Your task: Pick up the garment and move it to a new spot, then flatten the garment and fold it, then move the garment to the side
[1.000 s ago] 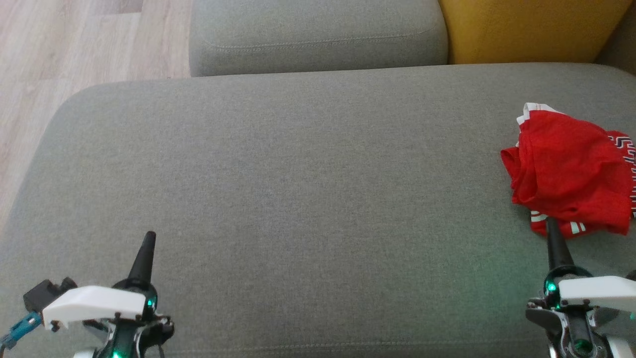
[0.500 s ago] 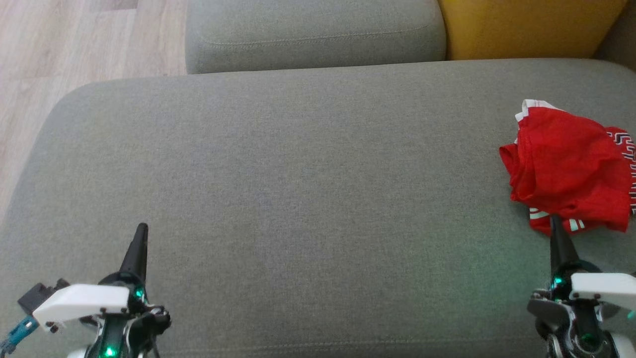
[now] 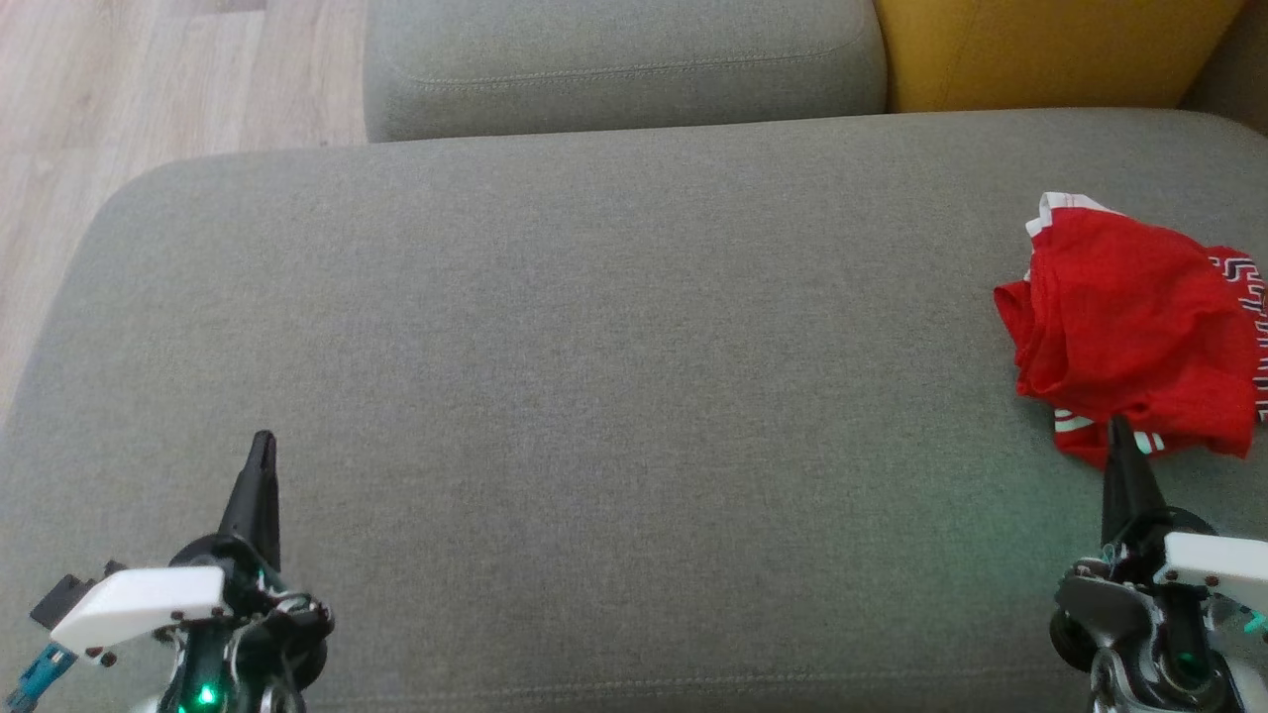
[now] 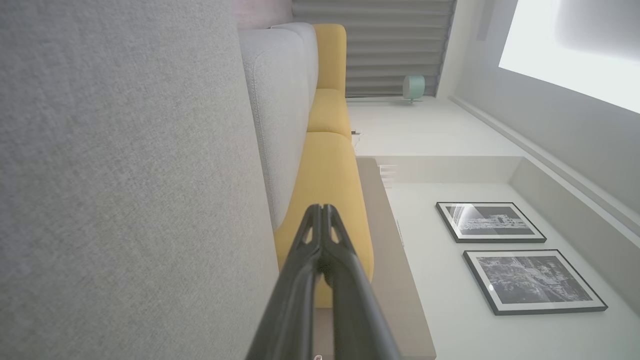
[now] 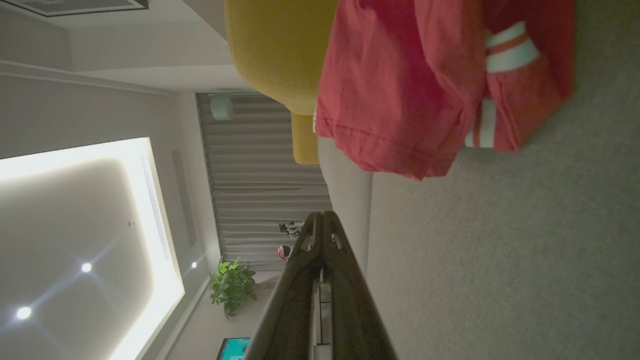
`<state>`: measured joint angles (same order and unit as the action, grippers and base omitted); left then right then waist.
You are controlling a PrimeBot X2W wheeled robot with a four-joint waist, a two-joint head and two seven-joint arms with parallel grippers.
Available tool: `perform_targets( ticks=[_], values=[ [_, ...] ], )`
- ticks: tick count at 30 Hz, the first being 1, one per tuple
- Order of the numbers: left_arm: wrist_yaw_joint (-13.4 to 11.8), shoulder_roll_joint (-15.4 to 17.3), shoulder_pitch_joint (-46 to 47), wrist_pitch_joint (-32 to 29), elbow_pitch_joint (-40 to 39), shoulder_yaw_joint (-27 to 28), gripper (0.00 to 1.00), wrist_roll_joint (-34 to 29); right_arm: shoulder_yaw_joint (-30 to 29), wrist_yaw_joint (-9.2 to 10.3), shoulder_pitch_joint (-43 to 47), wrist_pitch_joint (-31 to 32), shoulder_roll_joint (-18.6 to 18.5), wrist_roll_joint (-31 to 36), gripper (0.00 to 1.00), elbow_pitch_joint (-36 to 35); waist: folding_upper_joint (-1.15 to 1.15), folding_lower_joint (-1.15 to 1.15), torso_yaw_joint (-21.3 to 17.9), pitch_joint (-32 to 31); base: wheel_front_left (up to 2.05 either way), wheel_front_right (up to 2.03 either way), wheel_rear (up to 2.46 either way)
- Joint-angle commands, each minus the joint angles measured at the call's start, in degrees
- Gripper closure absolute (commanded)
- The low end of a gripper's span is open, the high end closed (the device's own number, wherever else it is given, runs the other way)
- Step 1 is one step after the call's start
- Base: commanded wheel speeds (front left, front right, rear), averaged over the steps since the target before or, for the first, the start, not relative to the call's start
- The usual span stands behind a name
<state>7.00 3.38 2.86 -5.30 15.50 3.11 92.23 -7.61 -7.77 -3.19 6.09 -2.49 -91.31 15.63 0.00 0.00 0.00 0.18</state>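
A crumpled red garment (image 3: 1129, 332) with white stripes lies in a heap at the right end of the grey sofa seat (image 3: 594, 337). In the right wrist view the red garment (image 5: 415, 85) fills the top. My right gripper (image 3: 1119, 428) is shut, empty, its tip against the garment's near edge as seen from the head. The right gripper (image 5: 322, 217) has its fingers pressed together, a little short of the cloth. My left gripper (image 3: 263, 443) is shut and empty at the seat's lower left, far from the garment; the left gripper (image 4: 321, 209) has its tips touching.
A grey back cushion (image 3: 624, 59) and a yellow cushion (image 3: 1050, 50) stand behind the seat. Wooden floor (image 3: 129, 79) lies past the seat's left edge. The seat's wide middle is bare grey fabric.
The head camera has shifted, so the whole picture slid a little. Both grippers stand slightly higher in the picture, and the right tip has come a bit nearer the garment's near edge.
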Motion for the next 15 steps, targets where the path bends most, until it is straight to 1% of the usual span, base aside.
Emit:
perform_targets(
  ticks=[1,15],
  values=[
    [0.48,0.26,3.24,-0.36,-1.47,2.37,1.0,0.8,1.09,0.28,-2.99,0.39,-0.39,-0.85,1.0,-1.61,0.0,0.0,0.0,0.0,0.0,0.0,0.0],
    [0.48,0.13,3.26,-0.51,-1.47,2.56,1.0,0.64,1.09,0.28,-2.99,0.39,-0.39,-0.86,1.0,-1.6,0.0,0.0,0.0,0.0,0.0,0.0,0.0]
  ],
)
